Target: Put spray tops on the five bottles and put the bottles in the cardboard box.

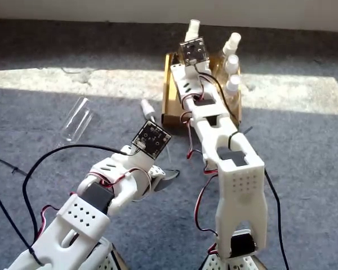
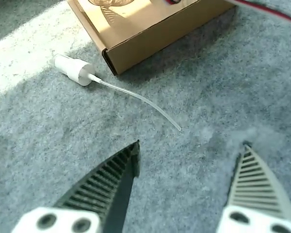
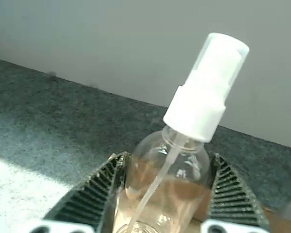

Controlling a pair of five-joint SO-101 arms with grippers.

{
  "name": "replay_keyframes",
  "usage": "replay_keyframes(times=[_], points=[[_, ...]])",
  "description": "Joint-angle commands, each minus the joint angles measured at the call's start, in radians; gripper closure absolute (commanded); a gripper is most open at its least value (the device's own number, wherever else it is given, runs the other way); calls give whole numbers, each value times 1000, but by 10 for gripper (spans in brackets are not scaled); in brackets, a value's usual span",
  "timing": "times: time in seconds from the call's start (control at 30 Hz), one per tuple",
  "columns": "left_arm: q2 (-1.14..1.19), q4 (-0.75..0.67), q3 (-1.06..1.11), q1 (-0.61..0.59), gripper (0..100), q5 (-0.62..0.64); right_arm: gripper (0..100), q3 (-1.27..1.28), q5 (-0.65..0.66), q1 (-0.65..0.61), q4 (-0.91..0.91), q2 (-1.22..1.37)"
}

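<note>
Grey carpet (image 1: pixel 304 169) covers the whole floor, with a pale band of sunlight running across the upper part of the high view. At the left of that view we see a clear bottle (image 1: pixel 76 118) lying on its side with no top on it, well apart from everything else. Lower left, the left arm stretches towards the middle; its wrist view shows the left gripper (image 2: pixel 190 145) released, jaws spread wide over bare carpet and holding nothing. Just above centre lies a loose spray top (image 1: pixel 148 108), white, its thin tube trailing away from it, just beside the near corner of the cardboard box (image 1: pixel 172 104) but not touching it. The box sits in the upper middle of the high view, and the right arm reaches over it from the bottom edge. At the top centre the right gripper (image 3: pixel 168 160) is clenched on a capped bottle (image 3: pixel 170 187), one ribbed finger on each side of its clear body, the white spray head standing above the fingers. To the right we count three more capped bottles (image 1: pixel 232 62) standing upright in a row along the box's right side
</note>
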Motion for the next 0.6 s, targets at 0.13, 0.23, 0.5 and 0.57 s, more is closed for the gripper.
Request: replay_keyframes(times=[0.13,0.23,0.5,0.57], points=[[-10,-20,-5,16,713,3,792,-50,-38,8,13,-31],[-10,-20,-5,16,713,3,789,-50,-38,8,13,-31],[-10,-20,-5,16,713,3,756,-50,-43,5,13,-33],[-10,-20,-5,16,713,3,738,-50,-43,5,15,-33]])
